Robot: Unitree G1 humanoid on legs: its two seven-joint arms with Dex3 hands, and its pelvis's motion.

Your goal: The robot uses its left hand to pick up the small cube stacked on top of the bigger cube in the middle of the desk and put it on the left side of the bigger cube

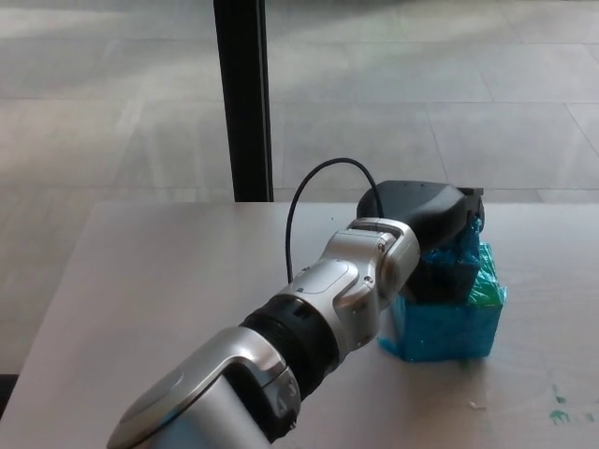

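The bigger cube (447,325), wrapped in blue tape, stands on the grey desk (168,281) at the right of the head view. The small teal cube (465,247) sits on top of it, mostly covered. My left arm reaches in from the lower left, and my black left hand (426,229) lies over the small cube. Its fingers (438,280) curl down the near side of the small cube, closed around it. The small cube's left and top faces are hidden by the hand. My right hand does not show.
A black cable (323,182) loops up from my left wrist. A black post (241,98) stands behind the desk's far edge. Small green marks (560,398) dot the desk at the lower right. Bare desk surface lies to the left of the bigger cube, under my forearm.
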